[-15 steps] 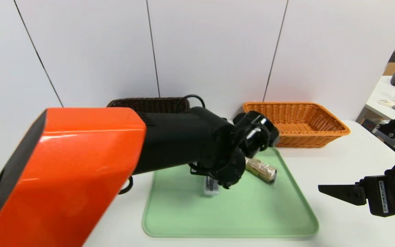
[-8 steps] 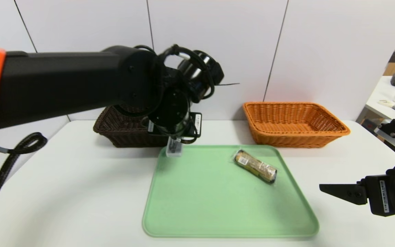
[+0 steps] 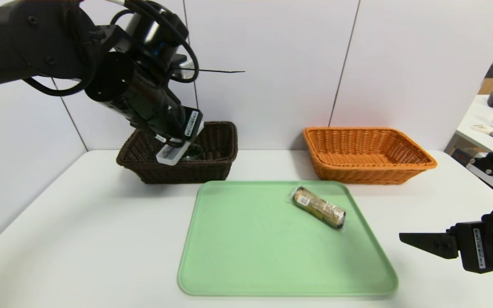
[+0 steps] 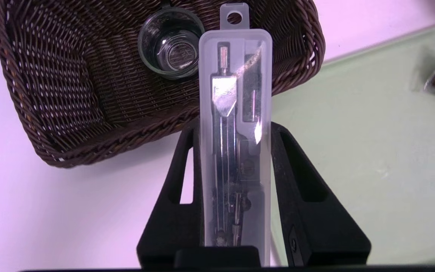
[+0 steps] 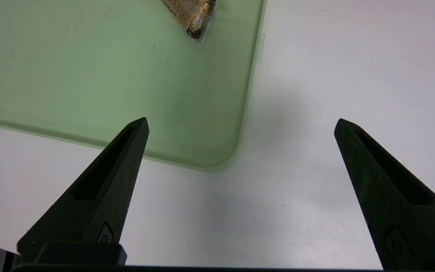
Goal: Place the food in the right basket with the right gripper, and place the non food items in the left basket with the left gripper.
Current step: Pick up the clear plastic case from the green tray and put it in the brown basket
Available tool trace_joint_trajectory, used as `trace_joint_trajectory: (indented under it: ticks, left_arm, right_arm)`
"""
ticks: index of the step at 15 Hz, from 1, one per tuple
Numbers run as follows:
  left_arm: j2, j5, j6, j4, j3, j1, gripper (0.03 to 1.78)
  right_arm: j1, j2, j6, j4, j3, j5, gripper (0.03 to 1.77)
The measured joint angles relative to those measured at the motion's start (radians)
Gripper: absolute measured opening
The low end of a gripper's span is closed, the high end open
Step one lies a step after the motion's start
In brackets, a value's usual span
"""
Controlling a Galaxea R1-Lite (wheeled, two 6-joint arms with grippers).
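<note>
Holding the clear plastic case [image 4: 235, 124] lengthwise between its two fingers, your left tool [image 3: 177, 143] hangs over the near rim of the dark basket [image 3: 144, 171], with the case's hanging tab pointing into the basket and the grip down at the other end. The case looks light, stiff and smooth-walled, and a metal drawing compass shows through it; such a hard, slick shell could slide in the pinch or swing at its free end, so I would judge a firm hold on the two long flat sides, as you have it, to be the safe one. A small glass jar [image 4: 171, 42] already lies inside the basket, just beyond the tip of the case, and glass is brittle: let the case go low and to the open side of the basket floor rather than on top of the jar. Your right tool [image 5: 240, 124] is spread wide with nothing between its fingers, parked above the desk [image 3: 79, 239] just off the near right corner of the green tray [image 3: 246, 265]. The one food item, a wrapped snack bar [image 3: 319, 208], lies slantwise on the far right part of the tray, well apart from the orange basket [image 3: 422, 162]. Its wrapper looks crinkly and slippery, and the bar inside may crush, so take it across its narrow middle with a gentle squeeze.
</note>
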Motion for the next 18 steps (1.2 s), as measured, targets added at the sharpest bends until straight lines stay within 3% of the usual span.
trace_joint_trajectory:
  ticks: [5, 7, 11, 13, 18]
  left_arm:
    - [-0.033, -0.185, 0.346, -0.018, 0.039, 0.143, 0.55]
    - [-0.036, -0.253, 0.478, -0.081, 0.079, 0.198, 0.55]
    - [-0.024, -0.351, 0.63, -0.301, 0.188, 0.274, 0.55]
    - [-0.007, -0.415, 0.713, -0.34, 0.208, 0.308, 0.55]
    - [0.048, -0.426, 0.801, -0.383, 0.208, 0.335, 0.55]
  right_arm:
    - [0.0, -0.01, 0.0, 0.001, 0.009, -0.007, 1.7]
    - [0.0, -0.012, 0.0, 0.003, 0.012, -0.007, 1.7]
    - [0.0, -0.012, 0.0, 0.001, 0.018, -0.017, 1.7]
    - [0.0, -0.012, 0.0, -0.001, 0.025, -0.018, 1.7]
    - [0.0, -0.011, 0.0, -0.001, 0.033, -0.025, 1.7]
